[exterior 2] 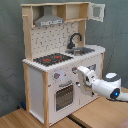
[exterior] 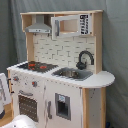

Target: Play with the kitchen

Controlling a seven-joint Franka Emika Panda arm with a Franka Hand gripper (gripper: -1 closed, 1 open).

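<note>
Kitchen fills most of both exterior views: tall white and light-wood toy unit, standing on a wooden floor w/ grey backdrop behind. In the second exterior view my arm comes in from the lower right of the frame, white w/ a blue light on the joint, and my gripper sits right at the kitchen's front panel, just right of centre, beside the oven door and below the counter edge. The fingers are spread, but can't tell if they touch the panel or just hover close.

Up top in the second exterior view: grey hood at upper left, open shelf next to it, a small cabinet door swung open at upper right. Black stovetop w/ red rings sits left of centre, black faucet curves over the sink to its right. A knob shows on the front above the windowed oven door.

In the first exterior view the stovetop is at mid-left, sink at centre, faucet behind it, hood at upper left. White bits of my arm peek in at the left edge and bottom left; gripper only partly seen there
</note>
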